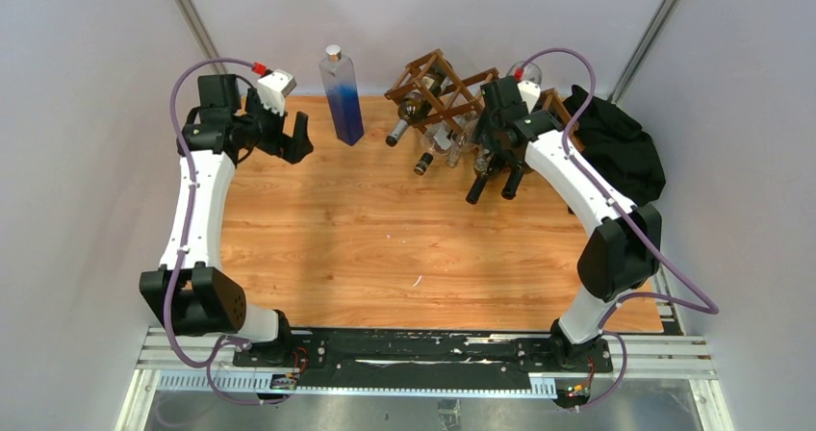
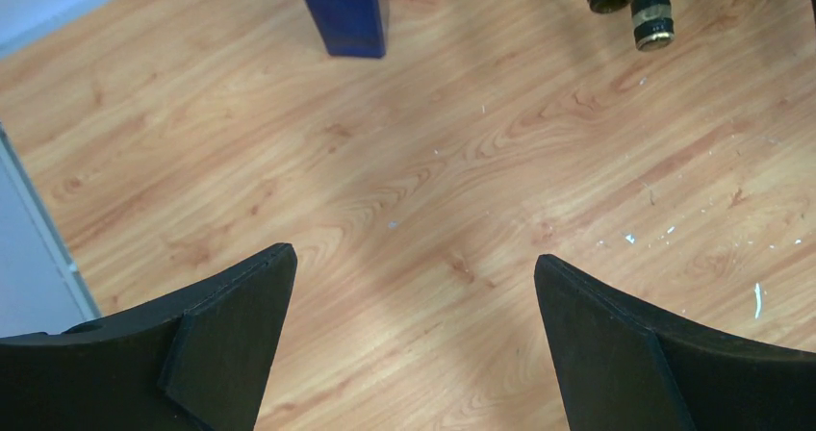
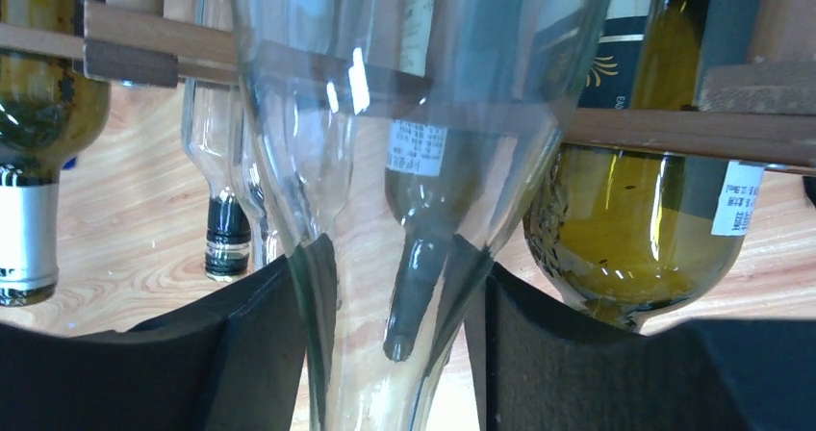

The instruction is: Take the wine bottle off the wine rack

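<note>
First, right hand (image 3: 404, 287): partly closed, with one black finger (image 3: 260, 354) on each side of a glass neck. Both looked close against the glass, but I could not tell whether they were clamped on it or just short of it.
Between those fingers: the clear wine bottle (image 3: 318, 142), its shoulder narrowing into the gap and its neck pointing toward the wrist camera.
Bottle's seat: its body lay in the wine rack (image 3: 664, 133), one brown slat of which crossed behind the glass just beyond the fingertips.
Through the glass: another bottle's neck and a white label, both blurred.
Beside the hand, right of its wrist view: an olive-green bottle (image 3: 625, 229) sat in the rack, shoulder downward and a white tag on its side, near the right finger.
Beside the hand, left of its wrist view: a white-foil bottle (image 3: 27, 239) sat at the edge. Farther back was a black-capped bottle (image 3: 228, 243) of clear glass, its neck angled toward the desk (image 2: 433, 190).
Past the right arm: a black cloth heap (image 1: 621, 142) lay just beside the rack's end, on the side away from the other arm.
Left hand (image 2: 414, 267): released, fingers spread wide with nothing between them, above the wood-grain desk and well apart from the rack.
Ahead of the left hand: a blue bottle (image 2: 344, 12) stood upright between this hand and the rack.
Ahead and to its right: two bottle necks (image 2: 630, 3) with dark caps poked out over the desk.
</note>
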You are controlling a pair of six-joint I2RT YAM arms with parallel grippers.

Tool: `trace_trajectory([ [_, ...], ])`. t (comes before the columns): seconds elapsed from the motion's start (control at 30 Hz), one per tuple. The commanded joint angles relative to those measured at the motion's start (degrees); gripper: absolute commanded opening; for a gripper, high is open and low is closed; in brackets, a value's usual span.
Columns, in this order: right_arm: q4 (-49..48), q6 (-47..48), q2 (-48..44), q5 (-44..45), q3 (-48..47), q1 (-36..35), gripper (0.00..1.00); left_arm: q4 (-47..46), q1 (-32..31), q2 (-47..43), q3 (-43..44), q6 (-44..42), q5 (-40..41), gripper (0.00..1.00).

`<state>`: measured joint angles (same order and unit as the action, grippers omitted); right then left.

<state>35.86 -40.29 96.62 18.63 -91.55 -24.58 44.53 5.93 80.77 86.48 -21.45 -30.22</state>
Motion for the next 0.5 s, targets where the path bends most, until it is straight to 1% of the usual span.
trace_trajectory([
  [0.0,-2.1,-2.85,0.51,0.46,-0.42,0.8,0.51,1.7,0.3,-0.03,-2.84,0.37,0.92,1.0],
  [0.1,-2.24,-2.74,-0.02,0.24,-0.18,1.1,0.36,1.7,0.25,-0.38,-4.41,0.48,1.32,1.0],
  [0.27,-2.65,-1.92,-2.58,-0.7,0.5,1.55,0.04,1.52,0.28,-1.05,-6.16,0.53,1.85,1.0],
  [0.3,-2.83,-1.8,-3.41,-0.76,0.89,1.58,0.0,1.52,0.29,-1.2,-6.38,0.42,1.46,1.0],
  [0.47,-4.75,-0.79,-8.95,-1.38,2.64,1.56,0.0,1.36,0.31,-2.09,-6.84,-0.16,-1.23,1.0],
])
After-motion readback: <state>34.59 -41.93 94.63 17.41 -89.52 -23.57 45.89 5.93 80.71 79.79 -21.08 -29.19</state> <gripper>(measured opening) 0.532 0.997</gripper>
